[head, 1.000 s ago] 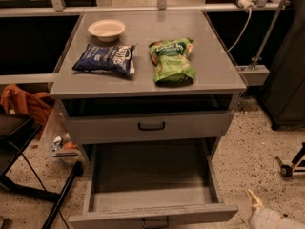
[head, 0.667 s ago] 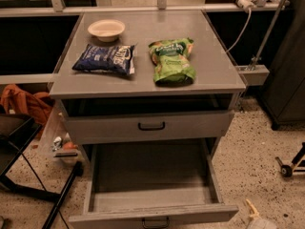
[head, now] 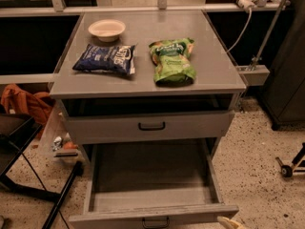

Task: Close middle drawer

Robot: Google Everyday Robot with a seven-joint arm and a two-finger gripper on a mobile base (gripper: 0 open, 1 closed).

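Observation:
The middle drawer (head: 153,217) is pulled far out of the grey cabinet, low in the camera view. It is a long shallow grey box and its inside (head: 151,175) looks empty. A small black loop handle (head: 155,222) sits on its low front panel at the frame's bottom edge. Only a pale tip of my gripper (head: 230,222) shows at the bottom edge. It is just below the drawer front's right corner, very close to it or touching it.
Above it, a taller drawer front (head: 151,126) with a black handle stands slightly out. The cabinet top (head: 143,75) holds a white bowl (head: 106,29), a blue bag (head: 105,59) and a green bag (head: 172,61). A black frame (head: 28,175) and orange cloth (head: 21,104) are at left. A wheeled leg (head: 288,168) stands at right.
My gripper has moved left and down, from the floor right of the drawer to the drawer front's right corner, and less of it shows. The drawer has not visibly moved.

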